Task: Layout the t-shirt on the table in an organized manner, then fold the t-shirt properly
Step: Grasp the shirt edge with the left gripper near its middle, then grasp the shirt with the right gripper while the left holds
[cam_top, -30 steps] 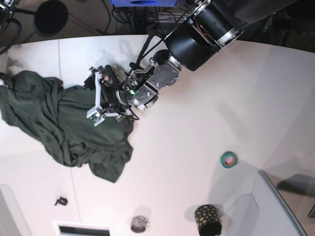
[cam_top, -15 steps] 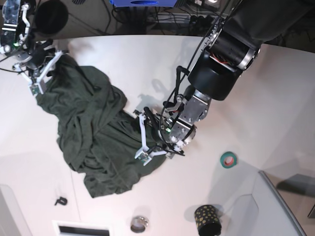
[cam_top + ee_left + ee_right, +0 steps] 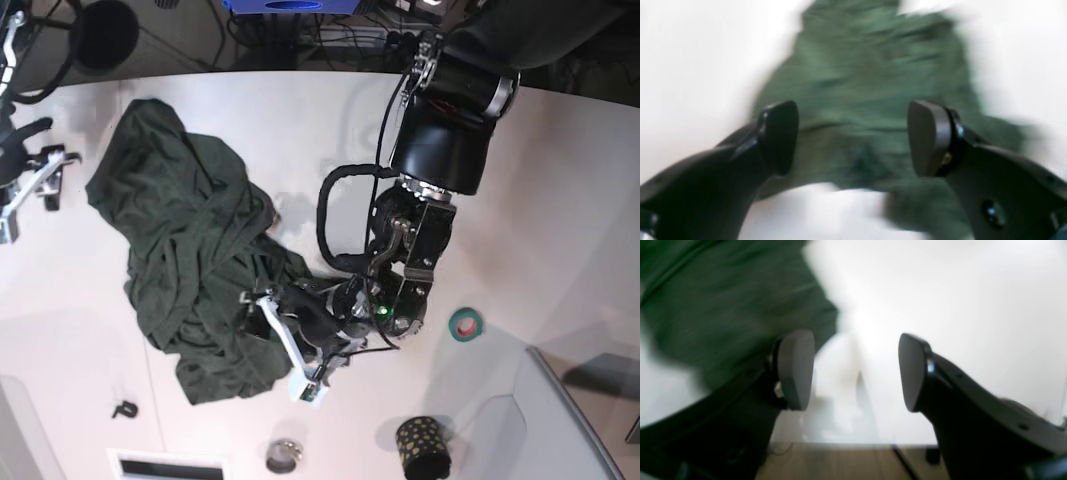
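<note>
While the garment is bunched: the t-shirt (image 3: 190,270) lies as a crumpled dark green heap on the left half of the desk (image 3: 560,200), not yet spread flat
Step in hand: laying out; both tools have let go and need fresh holds, as I judge it
Left tool (image 3: 285,335): jaws spread wide, nothing between them, at the heap's lower right edge; the wrist view shows green cloth below the gap, blurred
Right tool (image 3: 857,370): jaws apart and empty, beside the shirt's edge, bare desk under the gap
How to do it well: pick two matching points, such as both shoulders or both hem corners; pinch one layer only; pull the arms apart evenly so the folds open instead of dragging the whole heap
Risk: the cloth is limp and stacked, so a deep bite may catch several layers
Change since half a second ago: the right tool, then at the shirt's top left corner, has backed off to the left edge; the left tool has risen; the heap has slumped
</note>
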`<act>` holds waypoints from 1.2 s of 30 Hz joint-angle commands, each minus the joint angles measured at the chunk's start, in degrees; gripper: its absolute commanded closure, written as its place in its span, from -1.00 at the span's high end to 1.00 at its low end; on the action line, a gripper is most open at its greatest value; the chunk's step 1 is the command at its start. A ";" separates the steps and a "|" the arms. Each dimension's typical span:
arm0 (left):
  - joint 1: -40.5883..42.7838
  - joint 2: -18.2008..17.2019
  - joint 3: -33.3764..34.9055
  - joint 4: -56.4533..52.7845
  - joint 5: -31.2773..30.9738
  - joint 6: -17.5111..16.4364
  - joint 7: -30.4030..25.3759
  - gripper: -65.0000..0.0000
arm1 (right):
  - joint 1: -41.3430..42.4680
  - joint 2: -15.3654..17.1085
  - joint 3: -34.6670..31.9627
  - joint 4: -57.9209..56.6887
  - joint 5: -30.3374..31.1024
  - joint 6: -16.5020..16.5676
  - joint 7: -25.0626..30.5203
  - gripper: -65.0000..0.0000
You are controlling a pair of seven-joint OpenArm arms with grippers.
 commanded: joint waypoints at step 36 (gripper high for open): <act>12.15 -7.62 30.05 -9.90 -18.83 -12.76 -7.74 0.53 | 23.67 -0.59 9.90 -42.66 0.73 15.16 -3.32 0.15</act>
